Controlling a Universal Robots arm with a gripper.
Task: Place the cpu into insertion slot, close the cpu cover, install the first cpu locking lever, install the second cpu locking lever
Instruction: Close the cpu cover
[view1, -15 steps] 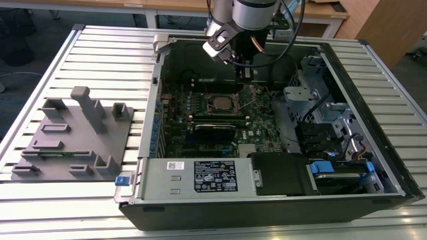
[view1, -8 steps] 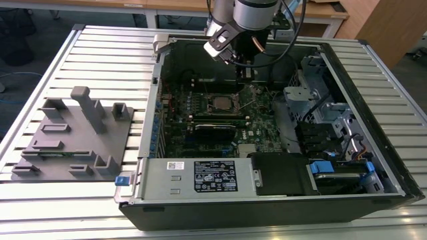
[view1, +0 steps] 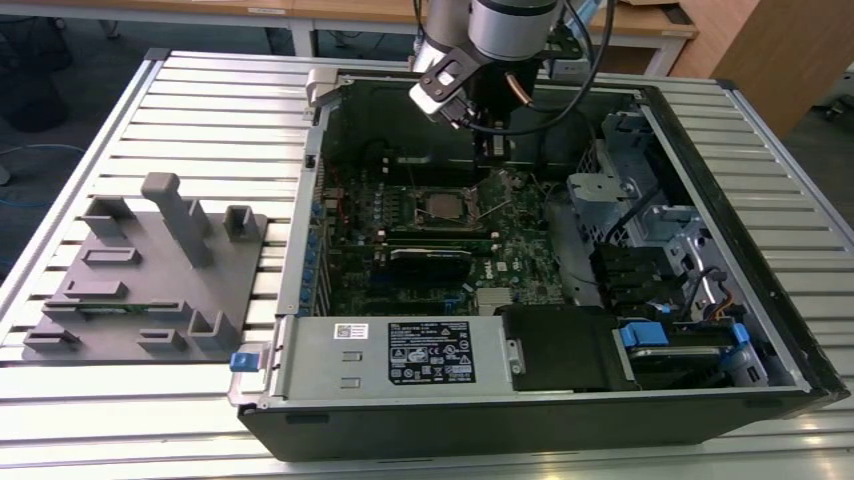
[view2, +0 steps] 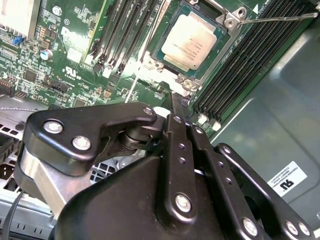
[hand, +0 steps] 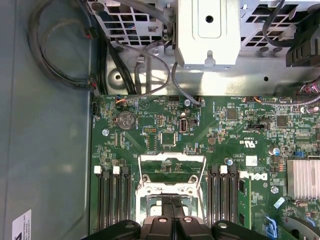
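Closest to both wrist cameras is the claw (view2: 174, 98), black and jointed. Its two fingers (hand: 161, 215) are pressed together into one narrow tip. This tip is near the hinge edge of the insertion slot (view2: 221, 50); whether it touches there I cannot tell. The cpu (view2: 189, 41) lies flat inside the insertion slot, pale metal top up, apart from the claw. In the first wrist view the cpu cover (hand: 172, 158) is swung back off the slot, and green board shows through its window. One thin locking lever (view2: 272, 19) reaches out from the slot's corner across the black memory slots (view2: 250, 60). In the exterior view the open computer case (view1: 534, 425) rests on a slatted worktop (view1: 200, 110).
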